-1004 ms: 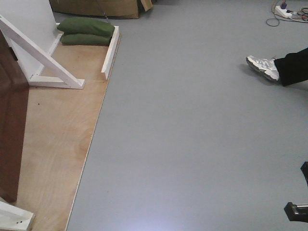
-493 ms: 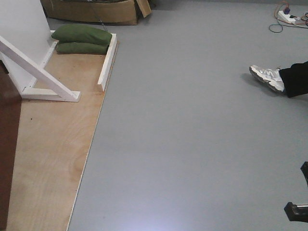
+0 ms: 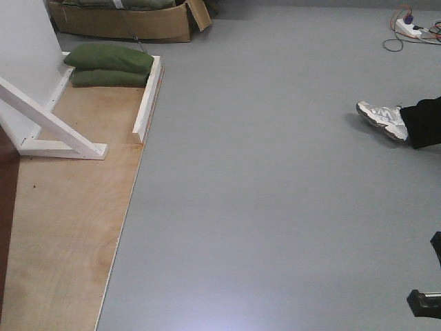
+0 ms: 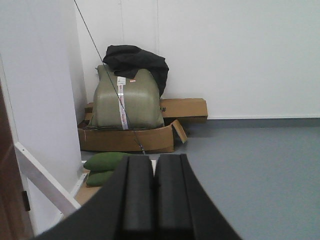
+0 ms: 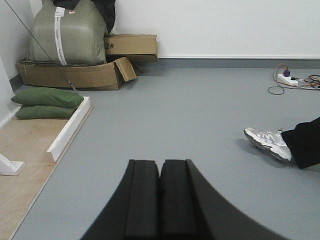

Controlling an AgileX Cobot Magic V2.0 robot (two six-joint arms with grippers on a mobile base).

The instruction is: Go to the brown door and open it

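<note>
The brown door (image 3: 5, 193) shows only as a dark reddish strip at the far left edge of the front view; the left wrist view catches the same strip (image 4: 9, 190) low on its left side, with a small dark fitting on its edge that may be a hinge; no handle or lock can be seen in any view.

The door stands on a plywood sheet (image 3: 69, 227), just beside a white brace (image 3: 52, 124) that leans against a white panel (image 3: 24, 48); behind the brace lie two green sandbags (image 3: 110, 65), and beyond them a cardboard box (image 3: 131, 24) holding an olive sack (image 4: 127, 100). The rest is open grey floor (image 3: 275, 207); a person's shoe (image 3: 382, 118) rests well to the right, and a power strip (image 3: 406, 26) lies in the far corner.

The left gripper (image 4: 154, 165) has its jaws pressed together on nothing; the right gripper (image 5: 160, 170) is the same, jaws closed and empty; both point forward over the floor, well apart from the door.

By my reading the task is in its approach step, with the opening not yet begun; the robot faces mostly past the door. The next move calls for turning the base to the left until the handle comes into sight; then one gripper must part its jaws before reaching for it.
</note>
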